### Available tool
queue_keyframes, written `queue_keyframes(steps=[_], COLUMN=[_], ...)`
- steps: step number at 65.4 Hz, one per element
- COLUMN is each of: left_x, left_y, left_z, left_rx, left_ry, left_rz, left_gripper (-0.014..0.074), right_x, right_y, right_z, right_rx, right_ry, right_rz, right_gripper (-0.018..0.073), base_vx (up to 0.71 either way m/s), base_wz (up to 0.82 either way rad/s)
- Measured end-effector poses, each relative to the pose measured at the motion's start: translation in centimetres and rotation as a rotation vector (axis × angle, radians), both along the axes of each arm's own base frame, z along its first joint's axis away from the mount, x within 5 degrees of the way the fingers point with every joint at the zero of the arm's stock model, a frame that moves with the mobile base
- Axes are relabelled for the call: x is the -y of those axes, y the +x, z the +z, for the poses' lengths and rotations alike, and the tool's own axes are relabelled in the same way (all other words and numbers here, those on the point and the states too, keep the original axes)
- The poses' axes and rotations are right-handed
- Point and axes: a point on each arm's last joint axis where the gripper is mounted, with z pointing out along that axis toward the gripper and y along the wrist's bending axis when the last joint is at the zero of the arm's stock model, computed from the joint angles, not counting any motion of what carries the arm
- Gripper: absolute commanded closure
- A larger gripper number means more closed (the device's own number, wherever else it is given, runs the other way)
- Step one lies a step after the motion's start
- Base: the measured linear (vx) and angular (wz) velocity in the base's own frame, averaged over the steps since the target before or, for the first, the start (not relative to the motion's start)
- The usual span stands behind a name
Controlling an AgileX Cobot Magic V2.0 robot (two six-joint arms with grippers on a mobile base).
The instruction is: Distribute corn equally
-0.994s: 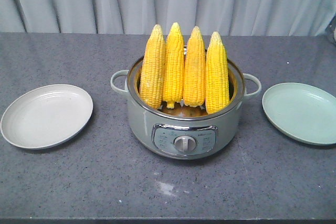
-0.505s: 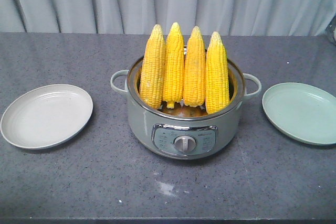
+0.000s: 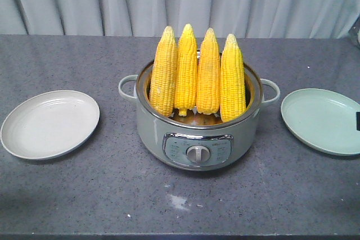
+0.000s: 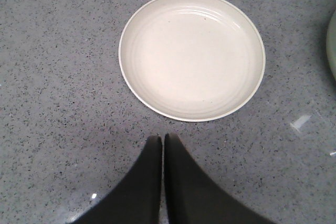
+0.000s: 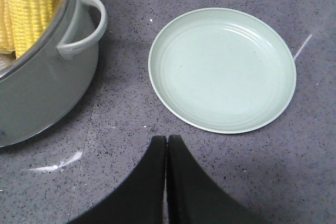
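Several yellow corn [image 3: 197, 74] cobs stand upright, tips up, in a grey-green electric pot [image 3: 197, 139] at the table's middle. The right wrist view catches the corn [image 5: 26, 9] in the pot's corner [image 5: 42, 93]. An empty cream plate [image 3: 49, 125] lies to the pot's left and an empty pale green plate [image 3: 323, 121] to its right. My left gripper [image 4: 161, 139] is shut and empty, hovering just short of the cream plate [image 4: 191, 56]. My right gripper [image 5: 167, 139] is likewise shut and empty, just short of the green plate [image 5: 221, 69].
The pot has a loop handle [image 5: 84, 24] on each side and a control dial [image 3: 197, 153] on its front. The speckled grey tabletop [image 3: 112, 195] ends at a curtain [image 3: 180, 1] behind. A dark sliver [image 3: 358, 121] shows at the right edge.
A small dark sliver has come into the front view at the right edge, over the green plate. Corn, pot and plates have not moved.
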Motion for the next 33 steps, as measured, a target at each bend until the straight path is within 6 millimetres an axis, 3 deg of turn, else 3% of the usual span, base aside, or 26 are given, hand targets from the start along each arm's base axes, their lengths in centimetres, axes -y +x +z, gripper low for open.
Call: queue_keyframes(steps=[21,33], left_x=[0.0,-0.01], left_y=[-0.04,-0.04], left_z=[-0.03,-0.03], left_rx=[-0.006,-0.006], left_ry=[-0.001,0.001], left_rz=[0.0,0.001], left_gripper=[0.06,0.0569], right_x=[0.0,0.0], right_y=[-0.01,-0.01], right_z=[0.02,0.01], right_rx=[0.0,-0.001], right_ry=[0.0,0.0], right_rz=[0.0,0.0], right_gripper=[0.0551,0.0419], base_vx=[0.0,0.0], base_wz=[0.0,0.0])
